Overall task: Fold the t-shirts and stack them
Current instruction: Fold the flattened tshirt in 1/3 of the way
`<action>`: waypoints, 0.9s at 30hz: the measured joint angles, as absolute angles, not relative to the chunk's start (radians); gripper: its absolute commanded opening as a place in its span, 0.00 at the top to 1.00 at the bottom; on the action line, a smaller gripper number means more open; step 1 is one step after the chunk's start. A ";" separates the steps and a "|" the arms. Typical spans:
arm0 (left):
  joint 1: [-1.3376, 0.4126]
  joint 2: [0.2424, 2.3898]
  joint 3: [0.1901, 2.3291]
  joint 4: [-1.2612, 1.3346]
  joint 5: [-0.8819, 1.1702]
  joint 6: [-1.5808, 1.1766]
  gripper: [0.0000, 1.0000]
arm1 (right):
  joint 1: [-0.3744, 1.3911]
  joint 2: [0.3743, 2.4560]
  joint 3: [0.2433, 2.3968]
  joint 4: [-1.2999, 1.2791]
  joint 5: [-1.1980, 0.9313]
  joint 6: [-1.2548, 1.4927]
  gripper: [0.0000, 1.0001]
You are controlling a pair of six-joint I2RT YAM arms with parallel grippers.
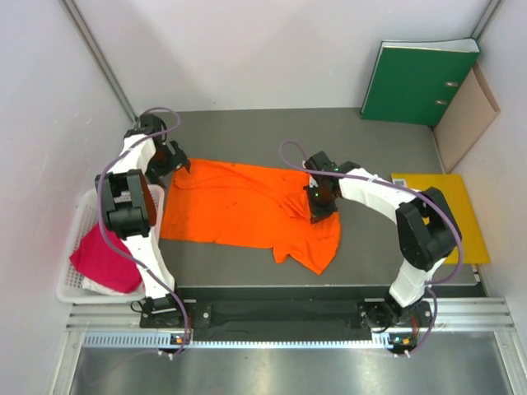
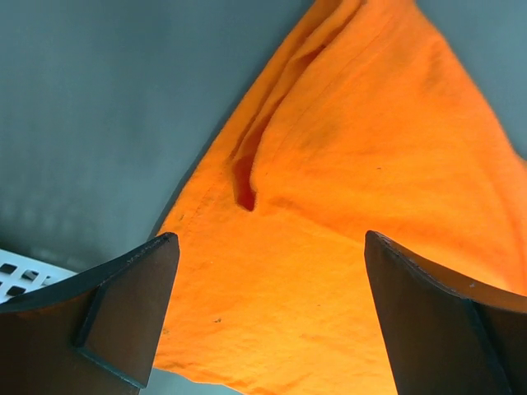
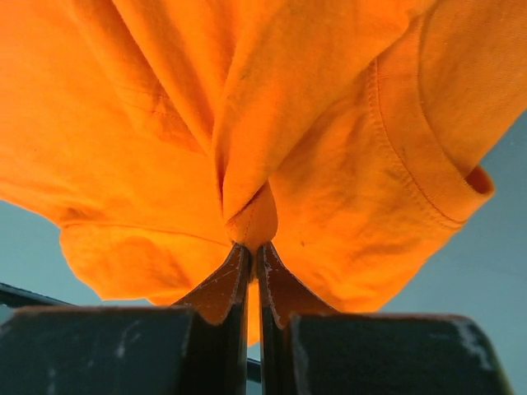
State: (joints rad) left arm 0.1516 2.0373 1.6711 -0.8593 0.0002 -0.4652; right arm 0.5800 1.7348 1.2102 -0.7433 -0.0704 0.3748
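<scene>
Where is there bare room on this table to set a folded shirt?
Bare table runs behind the orange t-shirt toward the green binder, and in a strip along its near hem. Crowded: the middle, with shirt and right arm.

t-shirt (image 1: 239,206) on table (image 1: 247,132), 2nd t-shirt (image 1: 103,259) in basket (image 1: 81,220) at left, envelope (image 1: 465,206) at right
</scene>
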 measured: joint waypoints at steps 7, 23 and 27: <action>0.133 2.037 1.692 -0.861 0.025 -0.455 0.01 | 0.587 1.769 1.249 -0.785 -0.035 0.360 0.03; -0.189 2.047 1.736 -0.813 0.178 -0.411 0.01 | 0.263 1.629 1.132 -0.598 0.058 0.367 0.10; -0.272 2.095 1.790 -0.764 0.276 -0.420 0.01 | 0.260 1.703 1.123 -0.543 0.032 0.369 0.15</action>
State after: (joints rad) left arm -0.2718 2.0953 1.7905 -0.7643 0.2756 -0.4202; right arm 0.2600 1.7031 1.1233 -0.5426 0.0319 0.3687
